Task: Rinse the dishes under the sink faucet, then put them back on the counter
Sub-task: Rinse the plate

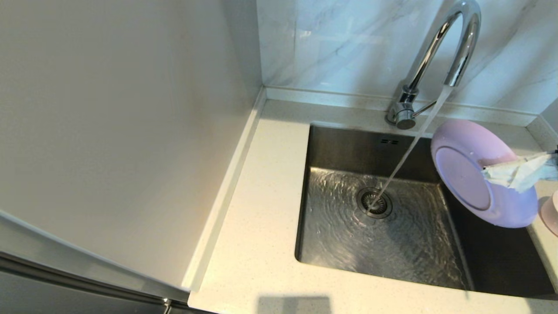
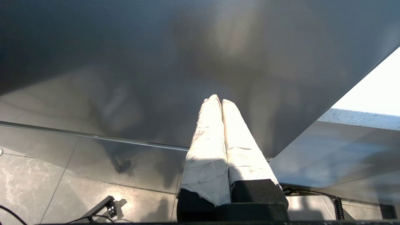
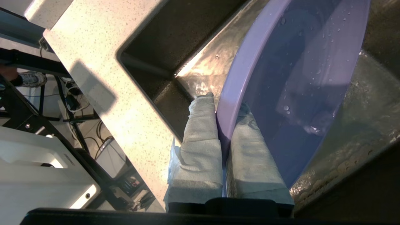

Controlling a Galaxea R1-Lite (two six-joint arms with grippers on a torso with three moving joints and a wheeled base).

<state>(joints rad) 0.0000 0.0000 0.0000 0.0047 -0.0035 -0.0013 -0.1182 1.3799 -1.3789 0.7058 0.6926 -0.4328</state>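
My right gripper (image 1: 495, 171) (image 3: 221, 103), its fingers wrapped in white cloth, is shut on the rim of the lilac plate (image 1: 466, 174) (image 3: 300, 72). The plate hangs tilted on edge over the right side of the sink (image 1: 348, 144), its underside facing me, with droplets on its inner face. Water runs from the faucet in a slanted stream to the drain strainer (image 1: 375, 203), passing just left of the plate. A pale pink bowl (image 1: 551, 213) peeks in on the counter (image 1: 257, 209) at the right edge. The grey-white bowl is out of view. My left gripper (image 2: 218, 100) is shut and holds nothing, parked away from the sink.
A white panel (image 1: 122, 131) rises along the counter's left side. The marble-veined wall (image 1: 348, 39) stands behind the faucet, whose lever (image 1: 425, 108) points right. The left wrist view shows a dark cabinet face (image 2: 187, 56) and tiled floor (image 2: 47, 187).
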